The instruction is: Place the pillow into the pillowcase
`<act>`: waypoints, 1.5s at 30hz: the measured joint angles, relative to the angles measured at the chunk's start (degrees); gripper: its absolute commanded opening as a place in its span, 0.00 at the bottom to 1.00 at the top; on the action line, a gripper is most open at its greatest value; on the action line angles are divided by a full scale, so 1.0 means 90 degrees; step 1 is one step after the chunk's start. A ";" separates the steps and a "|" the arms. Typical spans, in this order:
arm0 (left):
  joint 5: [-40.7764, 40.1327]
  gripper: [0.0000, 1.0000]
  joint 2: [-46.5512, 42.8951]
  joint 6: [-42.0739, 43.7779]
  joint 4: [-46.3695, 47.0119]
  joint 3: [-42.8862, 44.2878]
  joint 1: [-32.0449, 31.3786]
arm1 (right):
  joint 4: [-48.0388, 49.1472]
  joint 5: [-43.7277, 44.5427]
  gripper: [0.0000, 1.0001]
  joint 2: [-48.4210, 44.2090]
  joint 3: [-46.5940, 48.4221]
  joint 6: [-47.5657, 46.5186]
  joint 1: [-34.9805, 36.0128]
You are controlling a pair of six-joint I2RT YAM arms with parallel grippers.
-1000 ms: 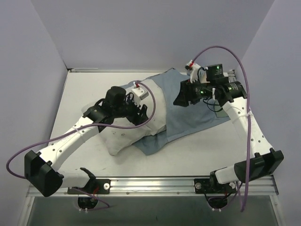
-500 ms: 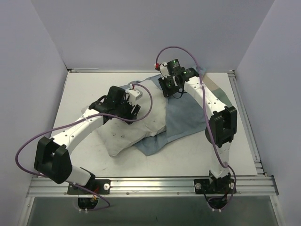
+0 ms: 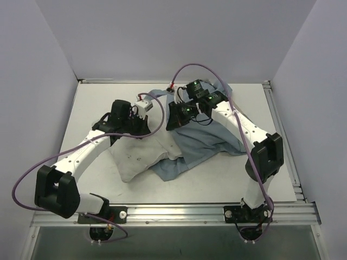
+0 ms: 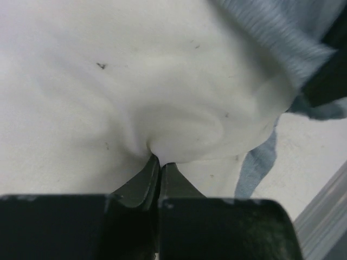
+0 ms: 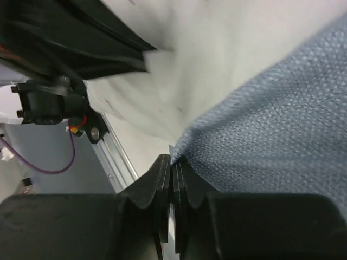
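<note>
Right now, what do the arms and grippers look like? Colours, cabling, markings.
Left arm and right arm: white links, bulky black joint housings. A purple cable loops along each. Left gripper and right gripper have dark tapered fingers. Green light on the right wrist.

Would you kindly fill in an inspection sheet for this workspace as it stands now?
Surface: white table, no spills seen.
Job's things: pillow mostly uncovered; pillowcase drapes over its right end.
Clutter: nothing seen.
Grippers: left gripper shut on pillow; right gripper shut on pillowcase edge.
Cables: purple cables loop free above both arms.
Surroundings: plain walls on three sides; metal rail at near edge.
</note>
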 measured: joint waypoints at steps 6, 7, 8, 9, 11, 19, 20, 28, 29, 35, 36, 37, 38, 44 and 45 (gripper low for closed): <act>0.0913 0.89 -0.0731 -0.0044 -0.0486 0.0287 0.0415 | -0.0012 -0.0155 0.00 0.0406 -0.1438 -0.0430 -0.0469; 0.1022 0.98 -0.0743 0.0078 -0.0670 0.0517 0.0527 | -0.0010 -0.0158 0.00 0.0563 -0.1613 -0.0556 -0.0537; 0.1161 0.97 -0.0707 0.0223 -0.0855 0.0782 0.0690 | -0.0015 -0.0155 0.00 0.0675 -0.1785 -0.0680 -0.0559; 0.1280 0.97 -0.0646 0.0391 -0.1013 0.1059 0.0916 | -0.0002 -0.0155 0.00 0.0702 -0.1984 -0.0826 -0.0549; 0.1501 0.97 -0.0408 0.0741 -0.1236 0.1596 0.1389 | -0.0007 -0.0158 0.00 0.0617 -0.2154 -0.1047 -0.0495; 0.2409 0.98 0.2047 0.1678 -0.2093 0.3169 0.1977 | 0.0044 0.0066 0.00 0.0325 -0.2494 -0.1552 -0.0221; 0.2501 0.97 0.2344 0.1715 -0.2200 0.3249 0.1962 | 0.0044 0.0073 0.00 0.0325 -0.2497 -0.1566 -0.0219; 0.3436 0.07 0.3900 0.2059 -0.3230 0.3665 0.1836 | -0.0044 0.0114 0.05 0.0321 -0.2426 -0.1554 -0.0216; 0.3582 0.00 0.4007 0.2210 -0.3441 0.3849 0.1795 | -0.0078 0.0126 0.12 0.0308 -0.2404 -0.1542 -0.0216; 0.3679 0.00 0.4177 0.2936 -0.4187 0.5639 0.1253 | -0.0571 -0.0049 0.83 -0.0340 -0.2079 -0.1384 -0.0527; 0.3636 0.00 0.4177 0.3036 -0.4233 0.6059 0.1166 | -0.0695 -0.0189 0.88 -0.0522 -0.1899 -0.1341 -0.0719; 0.3597 0.00 0.4175 0.3155 -0.4218 0.6460 0.1078 | -0.0816 -0.0257 0.92 -0.0690 -0.1617 -0.1273 -0.0974; 0.3585 0.00 0.4148 0.3300 -0.4209 0.6839 0.0996 | -0.0952 -0.0291 0.93 -0.0814 -0.1171 -0.1156 -0.1294; 0.3060 0.00 0.2941 0.4840 -0.4109 0.6802 0.0437 | -0.0678 0.0010 0.97 -0.1078 0.2159 -0.0503 -0.3274; 0.2939 0.00 0.2582 0.5090 -0.4036 0.6436 0.0296 | -0.0644 0.0168 0.97 -0.1168 0.2450 -0.0491 -0.3419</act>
